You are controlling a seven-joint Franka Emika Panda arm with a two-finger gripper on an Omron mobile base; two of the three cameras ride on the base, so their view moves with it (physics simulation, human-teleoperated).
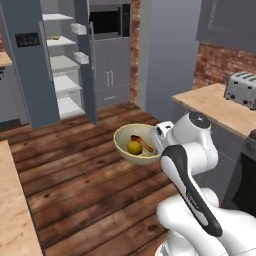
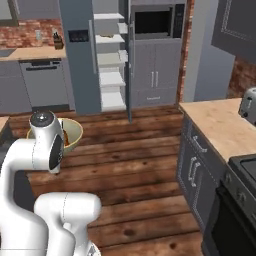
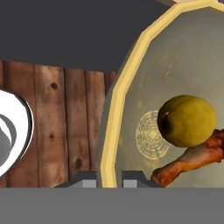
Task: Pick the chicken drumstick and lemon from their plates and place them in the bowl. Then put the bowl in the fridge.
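The bowl (image 1: 136, 145) is up in the air over the wood floor, carried by the gripper (image 3: 109, 178) — jaws pinched narrow on the near rim, one tip inside the wall, one outside, as the hand view shows. Lemon (image 1: 133, 147) and chicken drumstick (image 1: 142, 143) both sit inside, touching each other at the bottom; lemon lies toward the middle, drumstick's long axis runs from under the lemon toward the rim side. So pick-and-drop looks done, the fridge leg is what's left.

Key relation: the fridge (image 1: 30, 75) stands ahead and to the left of the bowl in the left base view, well apart, door swung open w/ white shelves (image 1: 65, 82) showing. In the right base view the bowl (image 2: 70, 134) peeks from behind the arm, and the fridge opening is beyond it, up and right across the floor.

Next move prob needs base travel toward the opening, then a reach onto a shelf. Risk — rim-only grip, bowl may tilt and the lemon may roll.
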